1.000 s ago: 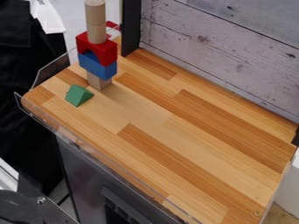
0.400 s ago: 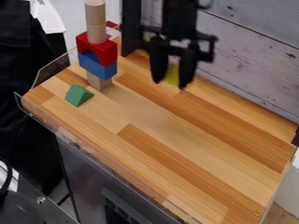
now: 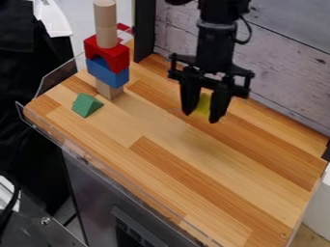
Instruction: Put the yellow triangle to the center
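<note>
Camera view: along the near side, a clear plastic guard edges the striped wooden tabletop, and a small green triangular block lies near its left end. Farther in, the black two-finger gripper hangs over the back-middle of the board, its fingers closed on the yellow triangular block, which seems to be held just above the wood (a soft shadow falls nearer the camera). A moment ago the pair hung farther back and more to the left; both have come across toward the middle, so the carry looks well under way, with a little more travel nearer the camera and the lowering and release left to do. The yellow piece shows as a strip between the fingers, taller than it is wide; which way its point faces and how its long axis runs, I cannot tell. Beyond, toward the upper left, stands a tower of tan, blue and red blocks, and behind everything a wall of weathered grey boards.
</note>
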### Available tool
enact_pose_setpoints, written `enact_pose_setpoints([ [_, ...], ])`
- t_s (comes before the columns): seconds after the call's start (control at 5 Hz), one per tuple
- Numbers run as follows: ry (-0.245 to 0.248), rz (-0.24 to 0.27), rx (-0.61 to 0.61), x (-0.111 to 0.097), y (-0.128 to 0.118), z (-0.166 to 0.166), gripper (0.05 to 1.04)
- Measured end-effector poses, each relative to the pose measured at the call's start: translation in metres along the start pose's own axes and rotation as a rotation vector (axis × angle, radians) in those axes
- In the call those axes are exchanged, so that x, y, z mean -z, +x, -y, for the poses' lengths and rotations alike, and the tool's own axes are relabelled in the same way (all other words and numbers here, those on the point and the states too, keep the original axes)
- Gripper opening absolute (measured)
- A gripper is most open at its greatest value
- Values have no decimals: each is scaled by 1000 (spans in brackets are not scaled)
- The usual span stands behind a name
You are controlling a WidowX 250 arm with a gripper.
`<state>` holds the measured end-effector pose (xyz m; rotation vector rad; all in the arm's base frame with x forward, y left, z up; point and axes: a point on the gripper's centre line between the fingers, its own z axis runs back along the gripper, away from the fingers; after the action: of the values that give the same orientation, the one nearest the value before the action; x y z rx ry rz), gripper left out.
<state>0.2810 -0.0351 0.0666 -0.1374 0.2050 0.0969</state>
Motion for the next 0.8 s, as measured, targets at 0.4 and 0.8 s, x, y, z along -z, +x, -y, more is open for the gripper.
enact_pose_setpoints([
  [0.4,56,-31,-52,20,1,-15,496],
  [0.8,88,-108,-87,51,4,-22,496],
])
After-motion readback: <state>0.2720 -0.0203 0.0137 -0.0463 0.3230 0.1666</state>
